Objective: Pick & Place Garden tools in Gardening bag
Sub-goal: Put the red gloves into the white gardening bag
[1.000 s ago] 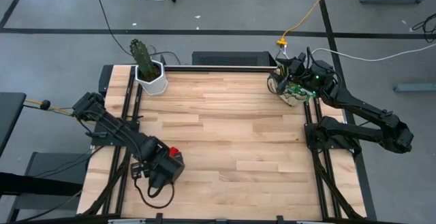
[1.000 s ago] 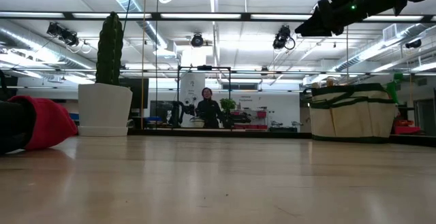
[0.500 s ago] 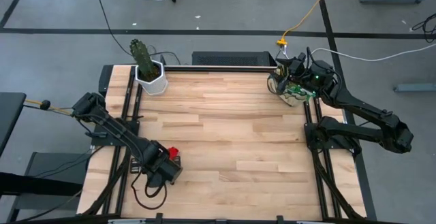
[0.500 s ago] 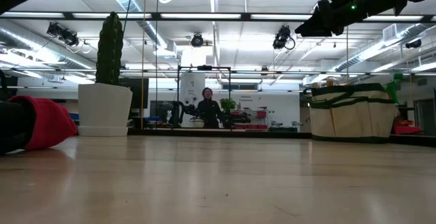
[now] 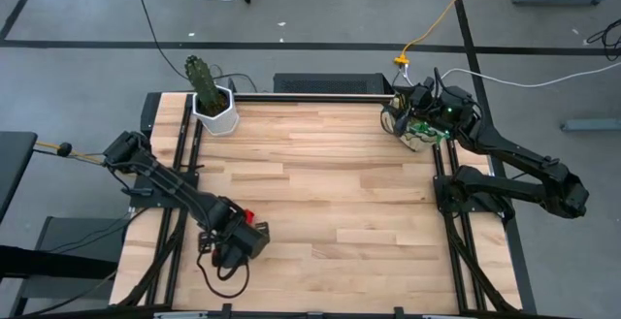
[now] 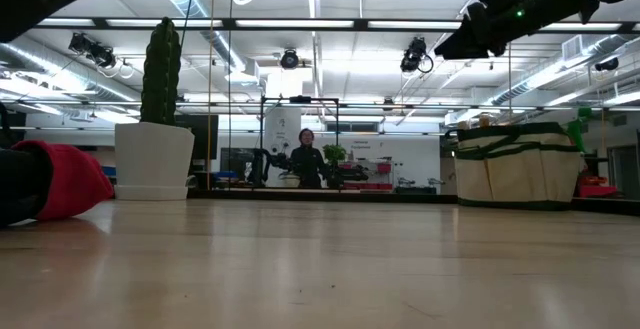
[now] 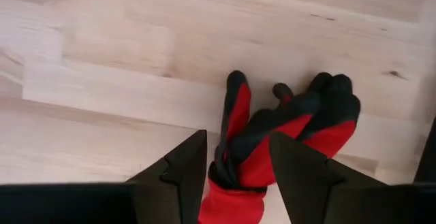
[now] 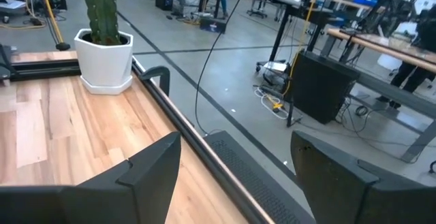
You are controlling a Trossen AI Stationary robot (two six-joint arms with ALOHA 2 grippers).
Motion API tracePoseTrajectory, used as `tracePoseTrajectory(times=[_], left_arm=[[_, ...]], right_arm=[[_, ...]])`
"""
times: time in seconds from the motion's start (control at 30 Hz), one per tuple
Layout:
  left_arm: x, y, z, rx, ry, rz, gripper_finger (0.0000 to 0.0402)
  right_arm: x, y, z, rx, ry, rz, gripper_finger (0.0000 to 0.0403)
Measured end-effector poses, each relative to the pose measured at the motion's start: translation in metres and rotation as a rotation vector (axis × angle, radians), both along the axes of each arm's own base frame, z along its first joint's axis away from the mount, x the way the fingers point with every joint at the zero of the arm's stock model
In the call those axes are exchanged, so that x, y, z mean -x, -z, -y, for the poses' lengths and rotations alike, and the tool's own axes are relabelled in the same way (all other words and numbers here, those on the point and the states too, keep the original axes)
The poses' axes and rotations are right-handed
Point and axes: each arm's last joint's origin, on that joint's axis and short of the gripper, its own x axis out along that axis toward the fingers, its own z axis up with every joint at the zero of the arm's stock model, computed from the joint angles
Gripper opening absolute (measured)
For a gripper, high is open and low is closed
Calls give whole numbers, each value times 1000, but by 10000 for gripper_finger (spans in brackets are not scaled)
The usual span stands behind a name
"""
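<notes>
Over the table's 7 o'clock corner, seen from above, the left gripper (image 5: pixel 236 244) has slid toward 4 o'clock from where it hung a second ago, so that it now covers nearly all of the red gloves (image 5: pixel 247 215); only a sliver of red shows at its 12 o'clock edge. At the table's (image 5: pixel 320 203) 2 o'clock corner the right gripper (image 5: pixel 412 106) has not moved and hangs over the gardening bag (image 5: pixel 415 131), with the cactus pot (image 5: pixel 213 106) well apart at 11 o'clock.

From table height, the gloves (image 6: pixel 65 181) lie flat on the wood at 9 o'clock, and dark arm parts have come in at the upper 10 o'clock corner that were absent a second ago. The bag (image 6: pixel 516 163) stands upright at 3 o'clock with green trim and a green tool poking out at its far side; the cactus pot (image 6: pixel 153 159) stands near the gloves.

Past the left wrist, the gloves (image 7: pixel 272 132) lie straight ahead and run in between the two fingers (image 7: pixel 180 166), which stand apart with nothing clamped. I judge the arm lined up for a descent and grasp, with the carry to the bag to follow.

Past the right wrist, the fingers (image 8: pixel 146 169) are spread wide and empty, aimed past the table's edge at the floor, with the cactus pot (image 8: pixel 103 54) off to the upper left.
</notes>
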Motion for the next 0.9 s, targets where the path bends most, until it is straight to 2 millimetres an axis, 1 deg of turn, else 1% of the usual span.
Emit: tracePoseTrajectory(times=[0.27,0.43,0.73,0.8,0.9], left_arm=[[-3,0,-5,-12,-16,-1,168],[-2,0,-5,-16,79,16,168],[-3,0,-5,-16,82,19,169],[-3,0,-5,-16,82,19,176],[-3,0,-5,-15,80,19,203]], right_arm=[[0,0,0,-20,4,9,281],[0,0,0,-20,4,9,281],[0,1,0,-21,5,9,281],[0,1,0,-25,5,10,281],[0,1,0,-35,7,7,281]])
